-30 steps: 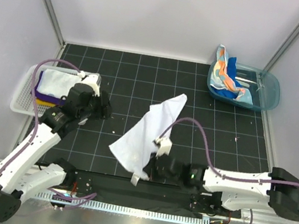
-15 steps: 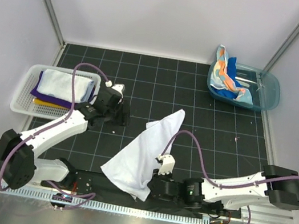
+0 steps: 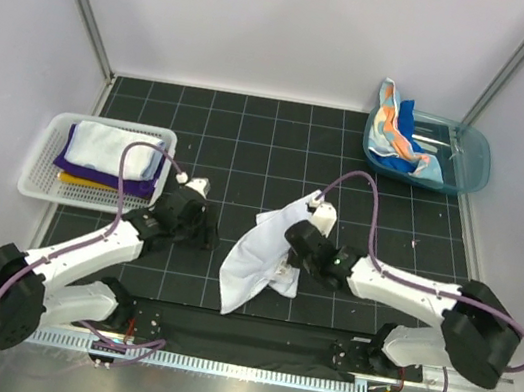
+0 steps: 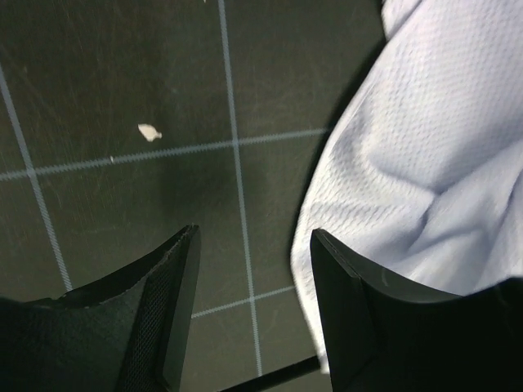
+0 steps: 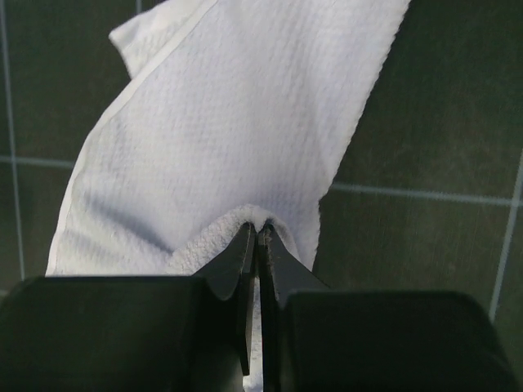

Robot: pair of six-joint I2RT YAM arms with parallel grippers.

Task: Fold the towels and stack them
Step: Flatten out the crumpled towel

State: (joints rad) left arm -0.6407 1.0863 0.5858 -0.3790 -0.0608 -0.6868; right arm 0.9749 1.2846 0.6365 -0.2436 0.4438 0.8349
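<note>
Looks past the parted left gripper onto black gridded mat; finds white towel beside one finger, pale speck well apart.

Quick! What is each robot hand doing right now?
Left end effector: open, holding nothing, beside the white towel.
Right end effector: closed on the white towel.

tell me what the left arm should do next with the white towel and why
Probably ease the left gripper sideways onto the white towel and close. Its jaws stand open and empty over the mat, the towel's edge just outside them, while the right gripper is pinched shut on a fold, so a second hold looks needed.
</note>
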